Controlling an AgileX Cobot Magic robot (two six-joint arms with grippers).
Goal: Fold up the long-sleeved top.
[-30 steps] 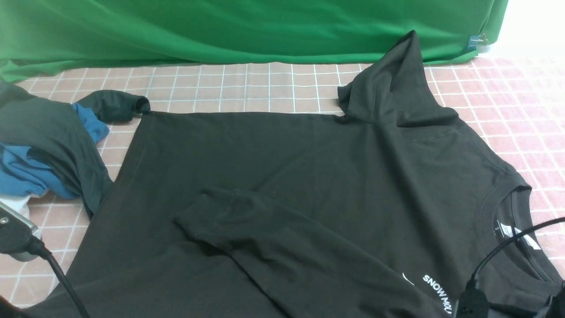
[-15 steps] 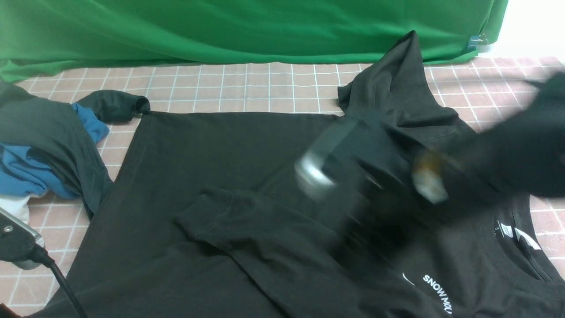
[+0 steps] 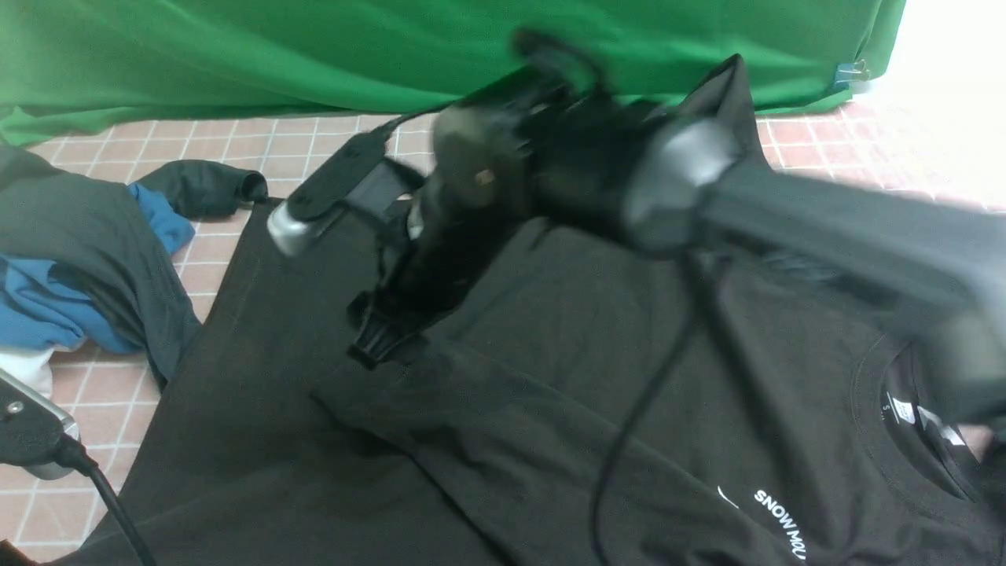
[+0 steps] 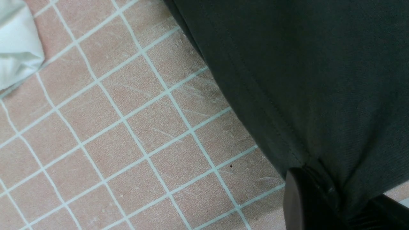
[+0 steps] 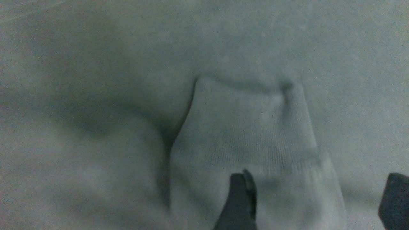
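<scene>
Right gripper (image 5: pixel 318 191): jaws spread wide, straddling the ribbed cuff (image 5: pixel 249 127) of the sleeve folded across the long-sleeved top (image 3: pixel 550 354); contact unclear. Left gripper (image 4: pixel 342 204): clamped on the top's hem edge. Top lies spread on the pink tiled tabletop (image 4: pixel 111 127), neck at right.

L side — clothes pile (image 3: pixel 98 251) blocks.

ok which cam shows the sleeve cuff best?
Right wrist view: the ribbed cuff lies close before the open right claw. Front view: the right arm partly covers it. Left wrist view shows the top's hem, not the cuff.
</scene>
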